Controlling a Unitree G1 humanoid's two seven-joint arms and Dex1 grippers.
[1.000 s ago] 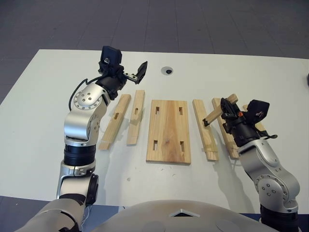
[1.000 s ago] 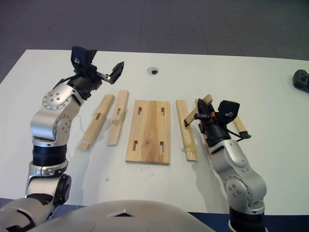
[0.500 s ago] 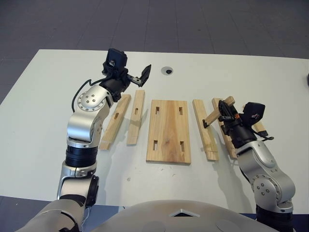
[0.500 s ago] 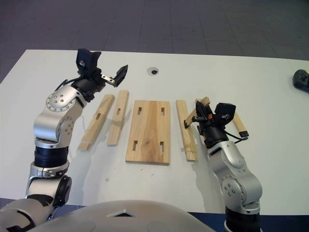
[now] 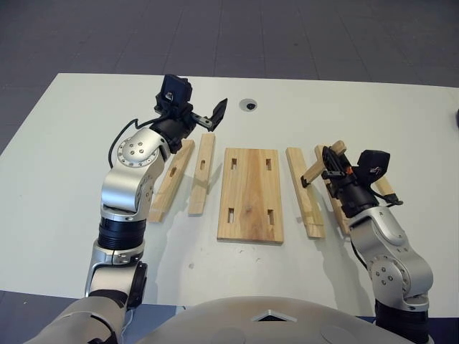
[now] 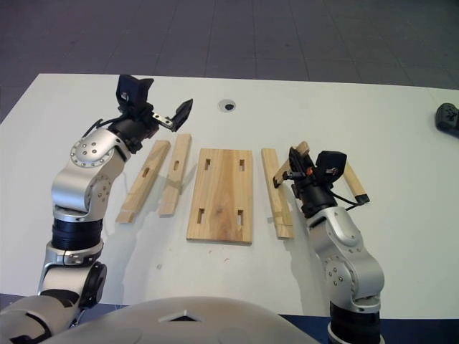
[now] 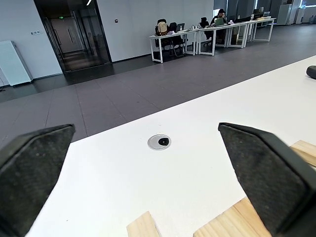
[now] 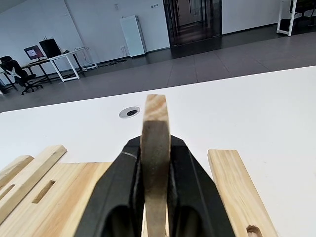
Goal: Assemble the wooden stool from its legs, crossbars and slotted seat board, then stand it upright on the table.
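The slotted seat board (image 5: 250,193) lies flat in the middle of the white table (image 5: 64,179). Two slotted legs (image 5: 172,179) (image 5: 201,173) lie to its left and two more (image 5: 304,190) (image 5: 337,204) to its right. My left gripper (image 5: 204,118) hovers open above the far ends of the left legs; its black fingers (image 7: 29,173) stand wide apart with nothing between them. My right gripper (image 5: 331,170) is shut on a crossbar (image 8: 155,133), held tilted above the right legs. Another crossbar (image 6: 353,180) lies beside that arm.
A round cable hole (image 5: 249,105) sits in the table beyond the seat board. A dark object (image 6: 448,117) rests at the table's far right edge. Bare table stretches to the left of the legs and along the front.
My left gripper has drifted right and slightly nearer, staying open. My right arm has drawn inward a little, with the crossbar still in its grip.
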